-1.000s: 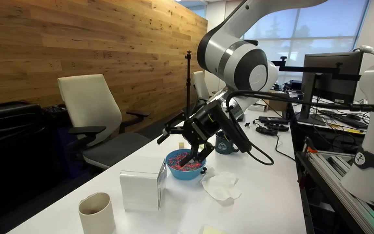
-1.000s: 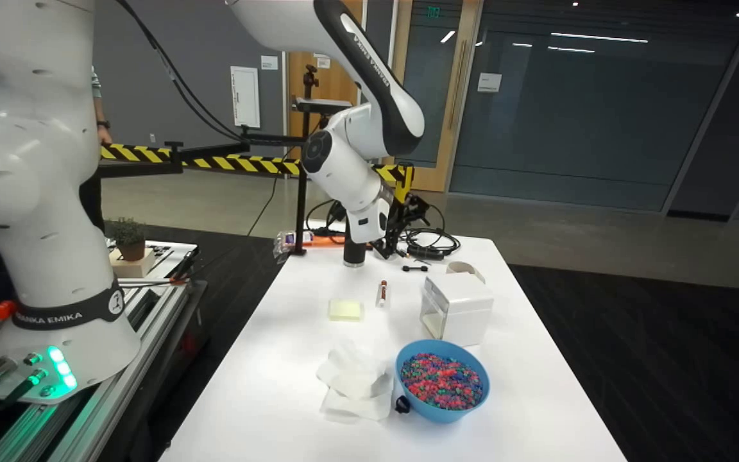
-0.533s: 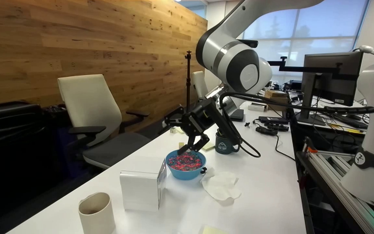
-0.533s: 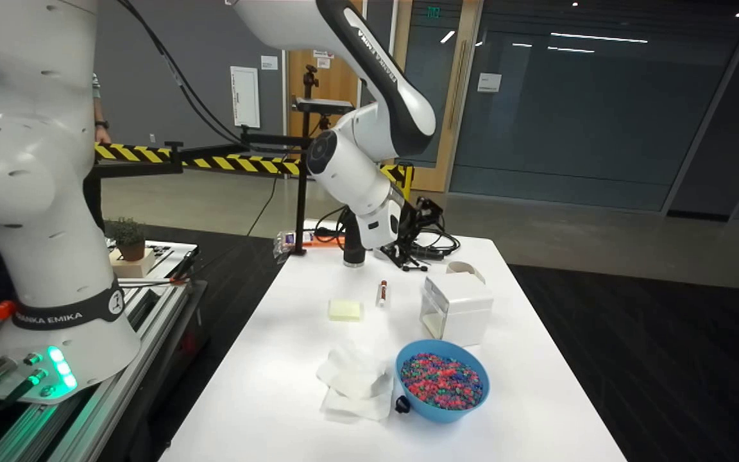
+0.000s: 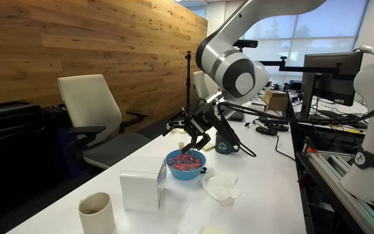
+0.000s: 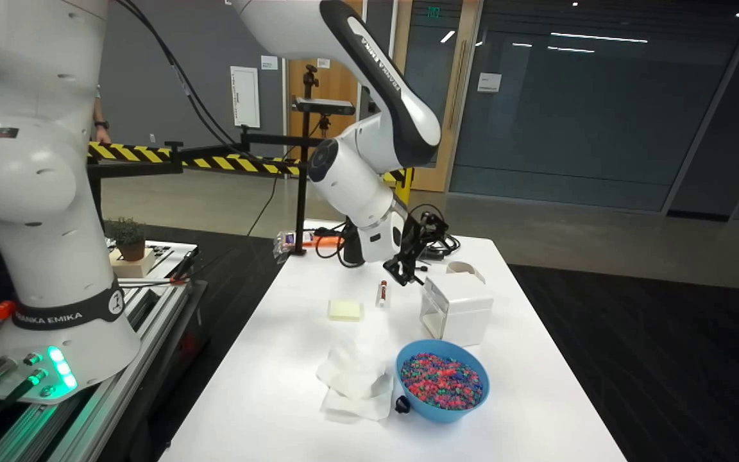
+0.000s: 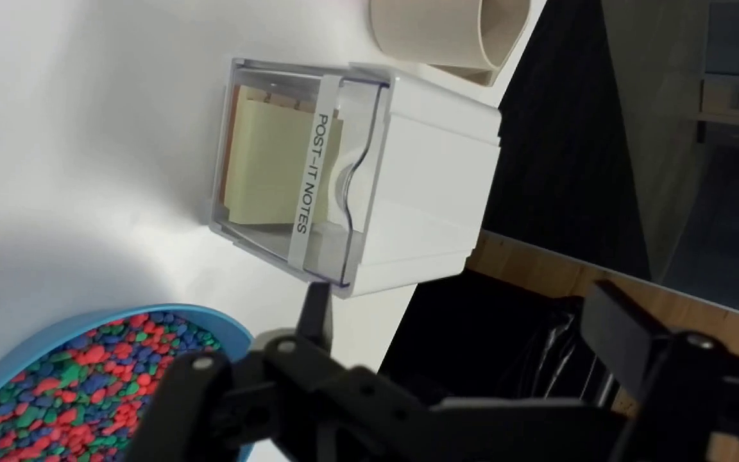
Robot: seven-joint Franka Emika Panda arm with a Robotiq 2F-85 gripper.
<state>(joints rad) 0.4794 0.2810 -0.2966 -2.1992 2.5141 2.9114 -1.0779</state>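
Note:
My gripper [image 7: 462,307] is open, its fingers wide apart with nothing between them; a grey pad [image 7: 612,342] shows on the right finger. It also shows in an exterior view [image 5: 176,141], held in the air above the table. In the wrist view the left fingertip overlaps the lower corner of a white box [image 7: 430,186] labelled "POST-IT NOTES", with yellow notes [image 7: 273,160] behind its clear front. I cannot tell contact there. A blue bowl [image 7: 233,333] of small red, blue and green pieces lies at lower left. Bowl [image 5: 186,175] and box [image 5: 140,190] stand close together.
A beige cup [image 5: 101,217] stands near the box. A crumpled tissue [image 6: 353,385] and a small black object [image 6: 402,404] lie by the bowl. A yellow pad [image 6: 345,310], a marker [image 6: 382,293] and a dark mug [image 5: 223,147] are on the table. An office chair [image 5: 89,100] stands beside it.
The arm and gripper have moved; the fingers no longer overlap the bowl's contents in an exterior view, and elsewhere the gripper appears lower and closer. The bowl, box and cup have not moved.

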